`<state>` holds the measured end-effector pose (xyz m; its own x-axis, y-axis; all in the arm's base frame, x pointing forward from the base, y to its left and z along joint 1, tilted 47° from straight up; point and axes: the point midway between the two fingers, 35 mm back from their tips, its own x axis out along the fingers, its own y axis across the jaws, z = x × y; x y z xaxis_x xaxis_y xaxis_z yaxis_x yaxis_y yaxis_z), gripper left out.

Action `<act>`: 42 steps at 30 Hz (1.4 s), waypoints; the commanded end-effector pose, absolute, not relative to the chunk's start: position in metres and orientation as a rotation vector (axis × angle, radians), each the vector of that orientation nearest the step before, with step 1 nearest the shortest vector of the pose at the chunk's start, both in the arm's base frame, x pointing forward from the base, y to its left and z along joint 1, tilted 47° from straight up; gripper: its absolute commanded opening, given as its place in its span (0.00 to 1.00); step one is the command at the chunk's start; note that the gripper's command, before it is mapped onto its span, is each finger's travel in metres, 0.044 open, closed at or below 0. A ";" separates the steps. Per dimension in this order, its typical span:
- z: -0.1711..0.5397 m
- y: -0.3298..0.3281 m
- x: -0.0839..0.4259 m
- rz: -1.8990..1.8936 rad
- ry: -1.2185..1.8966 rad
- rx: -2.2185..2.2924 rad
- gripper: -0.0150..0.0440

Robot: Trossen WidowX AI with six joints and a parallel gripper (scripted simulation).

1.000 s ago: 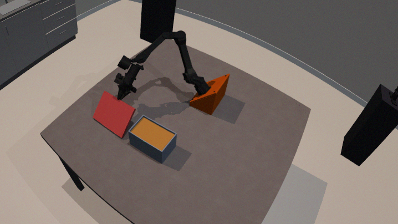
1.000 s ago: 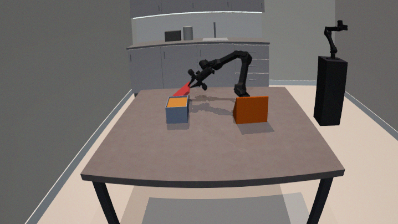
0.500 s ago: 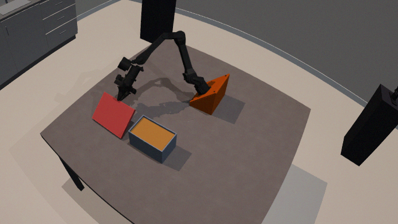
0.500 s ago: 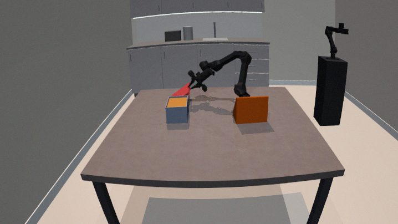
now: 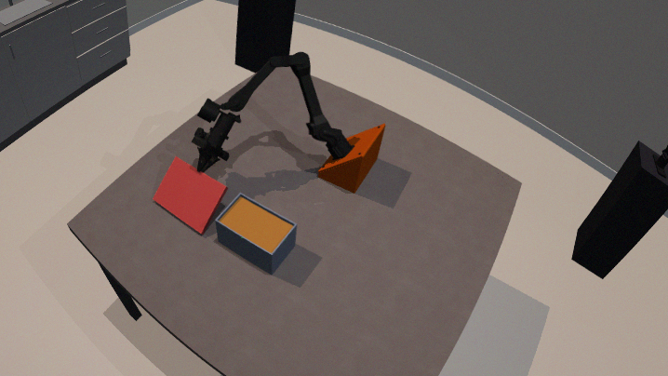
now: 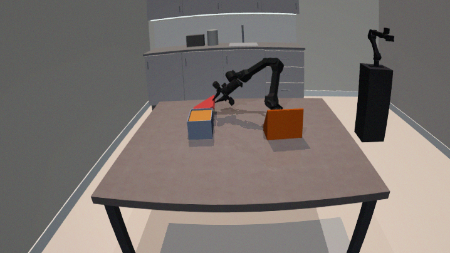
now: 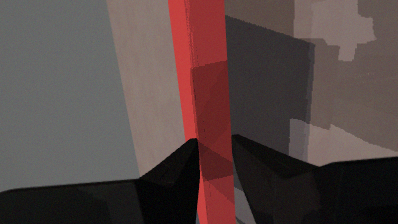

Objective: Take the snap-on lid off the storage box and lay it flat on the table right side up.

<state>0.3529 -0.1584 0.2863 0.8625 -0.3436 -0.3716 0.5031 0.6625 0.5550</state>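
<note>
The red lid (image 5: 189,198) (image 6: 205,103) (image 7: 210,95) is off the box and tilted, its arm-side edge raised and its far edge low, close to the table. Whether the low edge touches the table I cannot tell. My gripper (image 5: 199,169) (image 6: 214,100) (image 7: 214,144) is shut on the raised edge of the lid, one finger on each side of it. The blue-grey storage box (image 5: 245,245) (image 6: 200,129) stands upright on the table beside the lid, open at the top, with an orange surface inside. The lid's underside is hidden in the top view.
The orange wedge-shaped base (image 5: 368,156) (image 6: 284,124) of my arm stands on the table (image 5: 373,280) (image 6: 239,176), to the right of the box. The table's left edge runs beyond the lid in the top view. A black pedestal (image 5: 616,215) (image 6: 373,103) stands off the table.
</note>
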 end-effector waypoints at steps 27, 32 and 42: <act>0.270 -0.174 0.355 -0.500 0.267 0.699 0.43; 0.270 -0.174 0.355 -0.500 0.267 0.699 0.65; 0.269 -0.176 0.342 -0.500 0.267 0.698 1.00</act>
<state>0.3483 -0.1758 0.2713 0.8515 -0.3498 -0.3907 0.5205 0.6548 0.5481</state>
